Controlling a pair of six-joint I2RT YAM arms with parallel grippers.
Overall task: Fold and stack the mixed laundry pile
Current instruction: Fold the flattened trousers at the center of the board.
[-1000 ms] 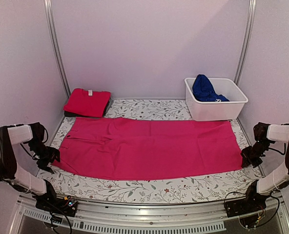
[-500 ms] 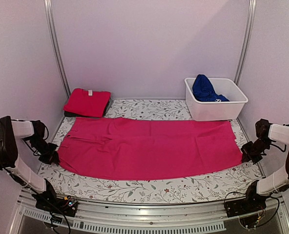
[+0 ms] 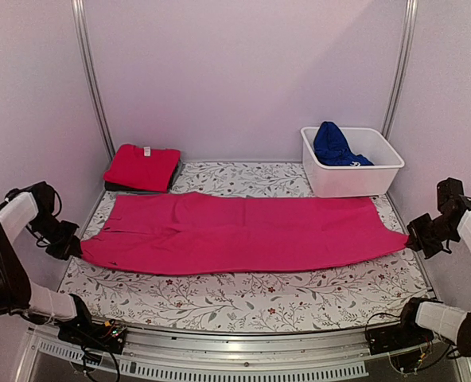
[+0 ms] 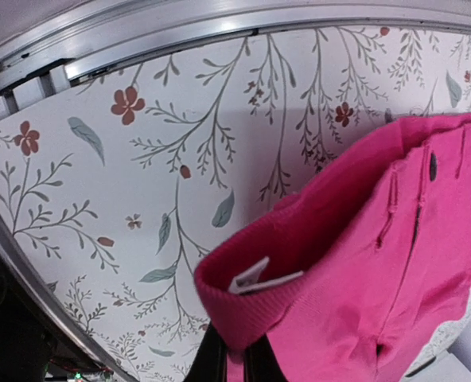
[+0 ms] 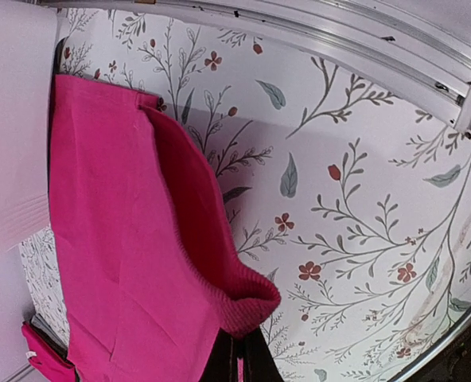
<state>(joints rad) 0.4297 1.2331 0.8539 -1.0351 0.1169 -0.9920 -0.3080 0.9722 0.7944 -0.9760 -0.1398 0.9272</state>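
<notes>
A large magenta-pink cloth garment point(image 3: 243, 231) is lying stretched across the floral-clothed table point(image 3: 243, 301), left pincer point(image 3: 70, 247) clamping one end, right pincer point(image 3: 416, 232) the other; pale walls point(image 3: 243, 72) are enclosing everything.

The red tee point(image 3: 142, 165) hides most of the dark garment point(image 3: 119, 187) beneath it.

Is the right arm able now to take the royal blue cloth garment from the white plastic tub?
Probably not yet. The right gripper is shut on one end of the large magenta-pink garment, so it has no free grip. The royal blue garment lies uncovered in the white plastic tub on that side.
</notes>
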